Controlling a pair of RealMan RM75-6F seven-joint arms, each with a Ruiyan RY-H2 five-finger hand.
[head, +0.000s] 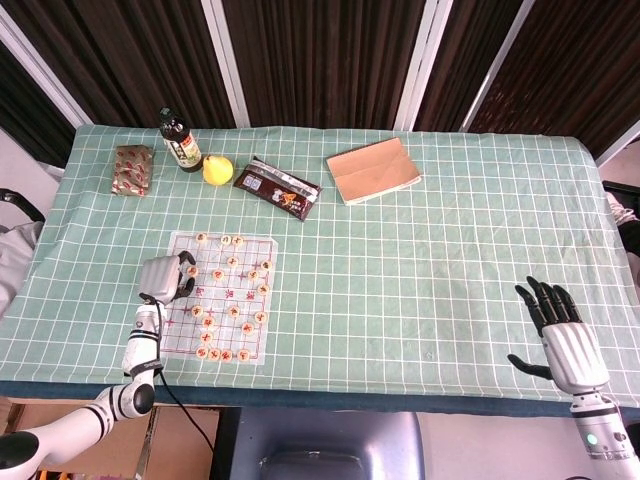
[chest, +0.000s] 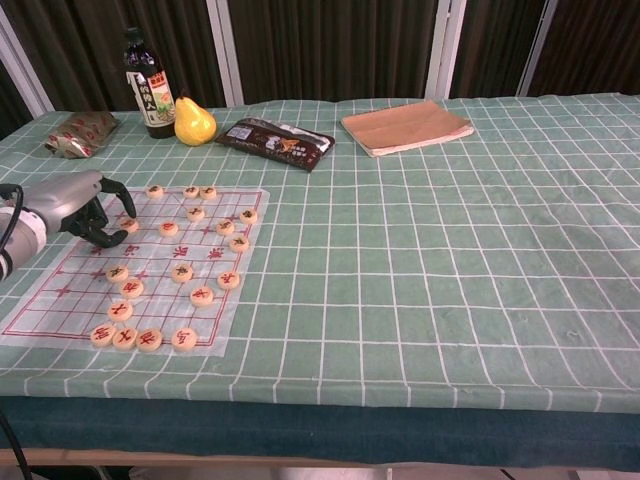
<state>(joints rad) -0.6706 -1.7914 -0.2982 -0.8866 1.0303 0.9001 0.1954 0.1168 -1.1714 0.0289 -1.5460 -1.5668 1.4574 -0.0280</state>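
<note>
A pale green cloth with a white grid of squares (head: 420, 250) covers the counter. A translucent white game board sheet with red lines (head: 180, 335) carries round cream-coloured game pieces with red or dark marks (chest: 181, 272). The left hand (chest: 78, 205) is silver-grey with black fingers (chest: 125, 200); the right hand (head: 560, 335) matches it. Behind stand a dark bottle with a white and red label (chest: 148, 85), a yellow pear (chest: 193, 122), a dark brown glossy packet (chest: 276, 142), a red-patterned packet (head: 131, 169) and a tan cardboard-coloured book (head: 373, 170).

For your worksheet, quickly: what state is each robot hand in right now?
Left hand: fingers curled over the chess board at a piece; whether it holds one cannot be told.
Right hand: open, holding nothing.
</note>
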